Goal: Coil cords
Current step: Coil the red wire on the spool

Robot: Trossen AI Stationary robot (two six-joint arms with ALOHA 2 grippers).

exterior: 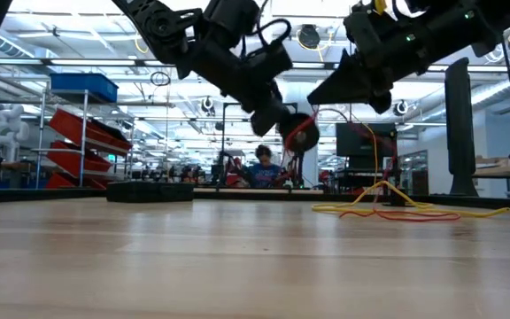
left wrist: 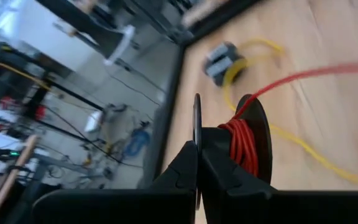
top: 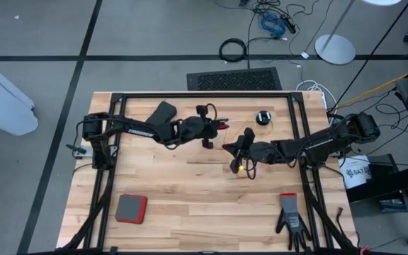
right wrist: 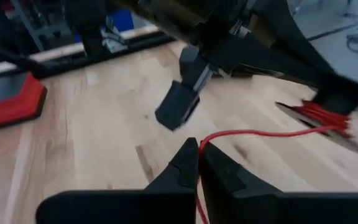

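A black reel with reddish-orange cord wound on it hangs above the table's middle, and my left gripper is shut on it. A strand of that cord runs from the reel to my right gripper, which is shut on it just right of the reel. The yellow cord lies in loose loops on the table, together with slack reddish-orange cord. A second black reel lies flat on the table at the far side. My left gripper pinches one thin flange of the reel at its rim between the two fingers. It reaches almost level from the table's left. The reel stands on edge, lifted clear of the table. My right gripper pinches the single reddish-orange strand between its two fingertips. It comes from the table's right, slanting slightly down. The strand runs almost straight from the fingers to the reel, clear of the table, and more cord trails down below the fingers.
A red and grey pad lies near the table's front left, and a black glove lies near the front right. Black frame rails run along the table's far edge and both sides. Bare wood lies between pad and glove.
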